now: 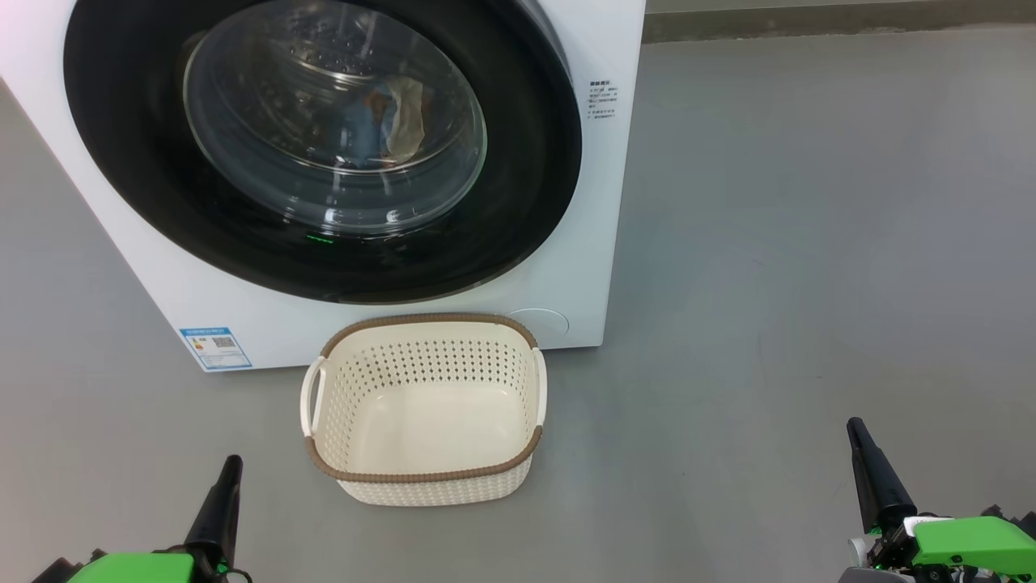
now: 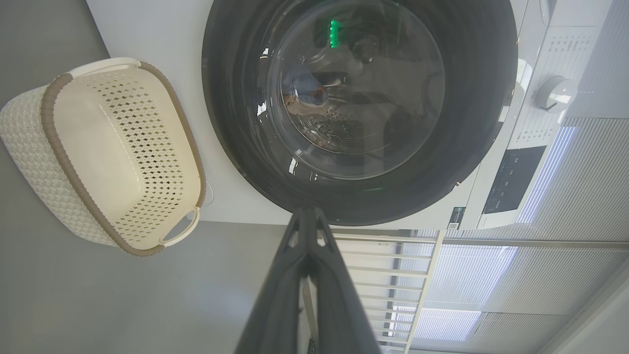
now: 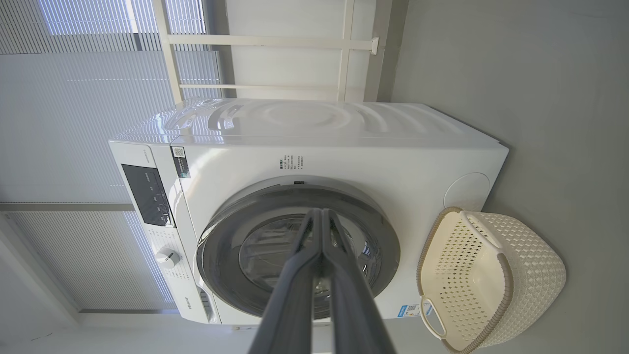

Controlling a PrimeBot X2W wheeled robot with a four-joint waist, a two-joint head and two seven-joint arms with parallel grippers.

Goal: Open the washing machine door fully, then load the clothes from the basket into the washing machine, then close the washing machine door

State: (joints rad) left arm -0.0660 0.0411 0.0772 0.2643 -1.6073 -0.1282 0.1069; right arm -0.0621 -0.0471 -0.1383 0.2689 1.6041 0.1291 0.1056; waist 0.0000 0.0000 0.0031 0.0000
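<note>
Grey floor (image 1: 809,243) carried the washing machine (image 1: 121,243), its door (image 1: 526,162) shut over the clothes (image 1: 405,117) inside. The empty basket (image 1: 421,320) sat just before it, far-right of the nearer left gripper (image 1: 232,463); the right gripper (image 1: 855,427) hung well apart. Both were pressed together, holding nothing.

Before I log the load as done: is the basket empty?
Empty. The basket shows a bare cream floor and bare perforated walls in the head view and both wrist views; nothing lies in it.
</note>
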